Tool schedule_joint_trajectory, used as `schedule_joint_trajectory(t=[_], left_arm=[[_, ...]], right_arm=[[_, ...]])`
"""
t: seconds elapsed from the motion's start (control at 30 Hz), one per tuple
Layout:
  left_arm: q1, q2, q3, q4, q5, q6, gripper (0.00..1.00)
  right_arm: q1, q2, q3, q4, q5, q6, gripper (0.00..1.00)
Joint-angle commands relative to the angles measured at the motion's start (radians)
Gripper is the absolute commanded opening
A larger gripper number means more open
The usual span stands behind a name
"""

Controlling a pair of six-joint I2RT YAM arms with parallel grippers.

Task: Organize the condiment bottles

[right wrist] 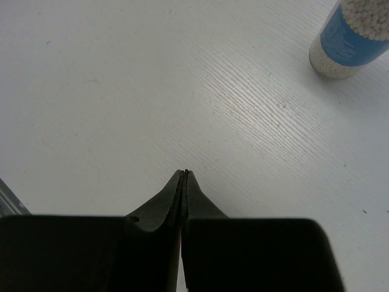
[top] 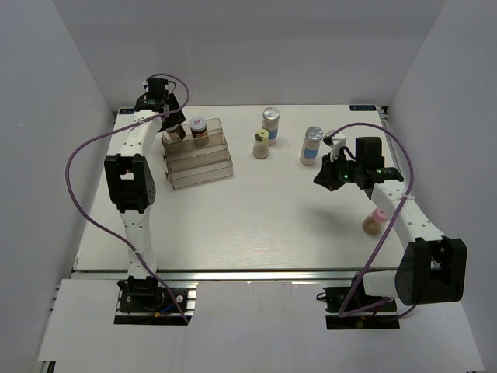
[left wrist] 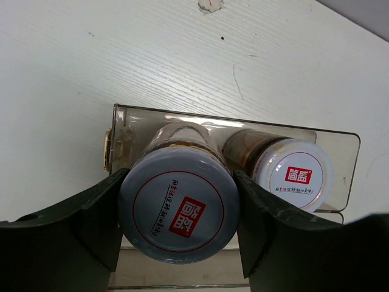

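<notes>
My left gripper (top: 172, 124) is at the back of the clear stepped rack (top: 198, 159). In the left wrist view its jaws (left wrist: 179, 225) are shut on a dark jar with a red-logo lid (left wrist: 179, 210), over the rack's rear step. A second dark jar (left wrist: 293, 173) stands beside it on that step (top: 199, 130). Two white jars with silver caps (top: 270, 119) (top: 312, 145) and a yellow-lidded jar (top: 262, 144) stand right of the rack. A pink-lidded tan jar (top: 375, 221) stands by the right arm. My right gripper (top: 324, 177) (right wrist: 184, 173) is shut and empty above bare table.
The rack's lower steps hold nothing. One blue-banded white jar (right wrist: 349, 36) shows at the right wrist view's top right. White walls enclose the table on three sides. Purple cables loop off both arms.
</notes>
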Motion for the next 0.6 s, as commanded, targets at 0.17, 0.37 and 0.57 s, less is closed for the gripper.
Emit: schedule_joint_trajectory(t=[0.17,0.37,0.57], left_arm=[[0.001,-0.012,0.059,0.069,0.004,-0.007,0.60],[0.002,-0.020,0.034,0.064,0.016,-0.007,0.81],[0.001,-0.055,0.027,0.063,0.040,-0.003,0.98]], right_arm=[[0.004,-0.010,0.049,-0.008,-0.009,-0.030,0.29],[0.004,-0.016,0.065,-0.017,-0.015,-0.038,0.62],[0.004,-0.057,0.076,-0.001,0.008,-0.037,0.85]])
